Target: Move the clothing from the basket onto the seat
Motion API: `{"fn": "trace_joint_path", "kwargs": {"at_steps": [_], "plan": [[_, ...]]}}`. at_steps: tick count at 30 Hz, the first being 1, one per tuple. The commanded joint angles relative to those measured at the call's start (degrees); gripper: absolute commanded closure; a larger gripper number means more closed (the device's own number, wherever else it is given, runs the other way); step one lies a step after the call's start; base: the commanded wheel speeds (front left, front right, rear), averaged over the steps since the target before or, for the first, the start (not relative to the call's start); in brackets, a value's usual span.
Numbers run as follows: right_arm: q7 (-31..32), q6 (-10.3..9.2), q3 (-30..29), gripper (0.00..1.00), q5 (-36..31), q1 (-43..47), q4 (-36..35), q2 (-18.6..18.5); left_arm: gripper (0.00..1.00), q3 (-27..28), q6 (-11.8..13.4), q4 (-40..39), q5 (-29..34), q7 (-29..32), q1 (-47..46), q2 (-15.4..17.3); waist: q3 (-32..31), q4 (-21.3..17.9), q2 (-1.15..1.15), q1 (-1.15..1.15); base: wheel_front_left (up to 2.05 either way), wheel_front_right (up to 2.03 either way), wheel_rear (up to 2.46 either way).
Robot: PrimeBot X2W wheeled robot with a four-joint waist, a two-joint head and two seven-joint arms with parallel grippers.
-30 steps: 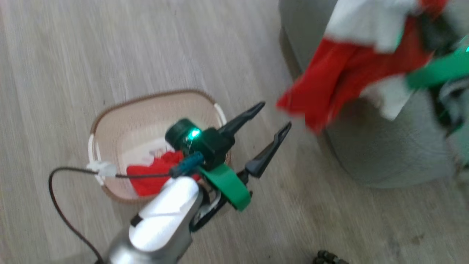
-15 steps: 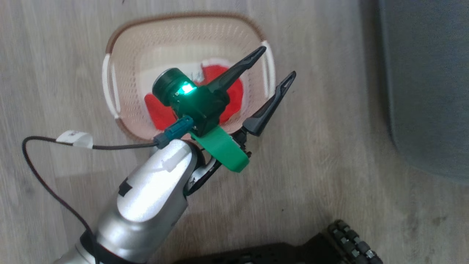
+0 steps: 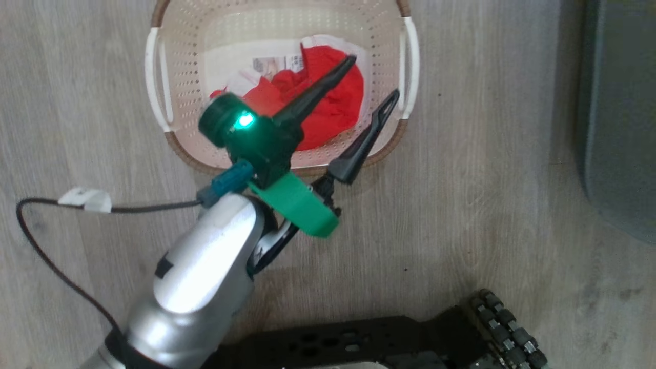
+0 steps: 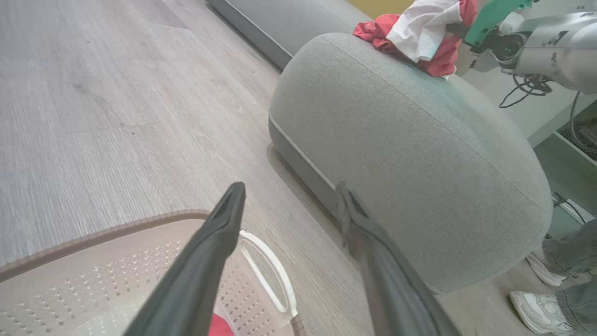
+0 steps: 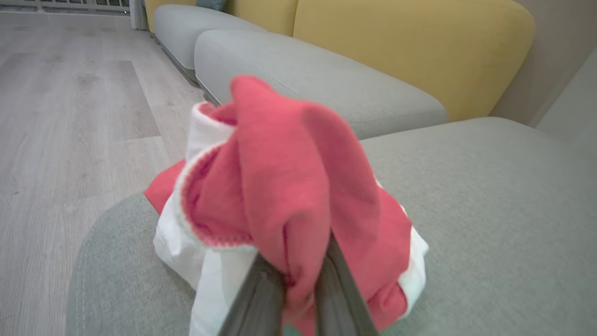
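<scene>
One red-and-white fabric garment (image 5: 289,168) is now resting on the grey-green upholstered seat (image 5: 466,210), right claw (image 5: 301,275) pinching it; the spread left claw (image 3: 373,77) is coming over the second garment (image 3: 333,110), lying at 12 o'clock in the cream perforated basket (image 3: 184,46): halfway.

Basket (image 3: 180,87) — cream, perforated, brown-rimmed — stands upright on the floor, top centre of the head view. One red garment (image 3: 338,114) lies crumpled inside it. Second garment (image 5: 280,186), red and white, rests bunched on the grey-green seat (image 5: 489,210), frame centre.
</scene>
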Motion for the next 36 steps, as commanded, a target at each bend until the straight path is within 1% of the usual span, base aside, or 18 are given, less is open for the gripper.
{"fn": "trace_joint_path", "kwargs": {"at_steps": [1,2,5,9,12,15,16,20,24,26,29,30,31,32,34,36], "plan": [[-0.8,-0.02,-0.5,0.58,-1.1,1.4,-1.5,-1.6,0.0,1.4,-0.1,-2.0,-0.1,-0.3,2.3,1.0,-1.3,-1.2,0.0,-0.01,0.0,0.0,0.0],[-0.9,-0.02,-0.6,0.0,-1.6,2.0,-0.9,-1.3,0.0,1.7,-0.1,-2.1,-0.2,-0.3,2.6,1.3,-1.8,-1.5,0.0,-0.01,0.0,0.0,0.0],[-1.1,-0.02,-0.4,0.0,-2.7,3.5,0.7,-0.8,0.0,2.9,-0.1,-2.5,-0.4,-0.3,3.1,1.8,-3.5,-2.2,0.0,-0.01,0.0,0.0,0.0],[-1.2,-0.02,2.7,0.0,-4.0,6.3,1.2,0.4,0.0,3.8,-0.1,-2.0,-0.6,-0.3,3.9,2.1,-6.9,-3.3,0.0,-0.01,0.0,0.0,0.0],[-1.3,-0.02,6.1,0.0,-3.6,9.8,-0.1,2.1,0.0,4.3,-0.1,-0.8,-1.1,-0.3,5.1,2.1,-10.3,-4.2,0.0,-0.01,0.0,0.0,0.0],[-1.3,-0.02,9.6,0.0,-1.9,15.4,-3.0,4.4,0.0,4.7,-0.1,0.8,-1.7,-0.3,7.1,2.1,-14.8,-4.9,0.0,-0.01,0.0,0.0,0.0],[-1.3,-0.02,9.6,0.0,-1.9,15.4,-3.0,4.4,0.0,4.7,-0.1,0.8,-1.7,-0.3,7.1,2.1,-14.8,-4.9,0.0,-0.01,0.0,0.0,0.0],[-1.3,-0.02,13.7,0.0,1.7,25.3,-10.4,7.2,0.0,8.2,-0.1,1.9,-2.8,-0.3,11.4,1.3,-21.3,-5.1,0.0,-0.01,0.0,0.0,0.0],[-1.3,-0.02,16.1,0.0,4.6,34.8,-19.3,9.6,0.0,12.8,-0.1,2.7,-2.7,-0.3,16.3,0.6,-26.9,-4.7,0.0,-0.01,0.0,0.0,0.0],[-1.3,-0.02,15.1,0.0,4.9,39.3,-24.7,10.4,0.0,15.0,-0.1,3.1,-2.6,-0.3,18.4,0.1,-29.4,-3.8,0.0,-0.01,0.0,0.0,0.0],[-1.3,-0.02,13.2,0.0,5.1,46.5,-32.2,12.8,0.0,17.7,-0.1,3.8,-2.4,-0.3,20.9,-0.3,-33.0,-1.8,0.0,-0.01,0.0,0.0,0.0],[-1.3,-0.02,12.4,0.0,4.8,48.7,-34.7,14.0,0.0,18.7,-0.1,4.1,-2.3,-0.3,21.6,-0.4,-34.2,-1.2,0.0,-0.01,0.0,0.0,0.0],[-1.3,-0.02,12.2,0.0,4.2,52.9,-39.3,17.1,0.0,20.9,-0.1,5.0,-1.2,-0.3,23.2,-0.3,-36.3,-0.2,0.0,-0.01,0.0,0.0,0.0],[-1.3,-0.02,12.4,0.0,3.5,54.7,-41.4,18.8,0.0,22.1,-0.1,5.5,-0.9,-0.3,24.1,-0.3,-37.2,0.1,0.0,-0.01,0.0,0.0,0.0],[-1.3,-0.02,13.3,0.0,2.4,58.1,-44.7,22.4,0.0,24.4,-0.1,6.4,-0.9,-0.3,25.6,-0.5,-39.1,0.9,0.0,-0.01,0.0,0.0,0.0],[-1.3,-0.02,14.8,0.0,1.6,61.0,-46.8,25.1,0.0,26.4,-0.1,7.3,-0.4,-0.3,26.9,-0.6,-40.6,1.6,0.0,-0.01,0.0,0.0,0.0]]}}
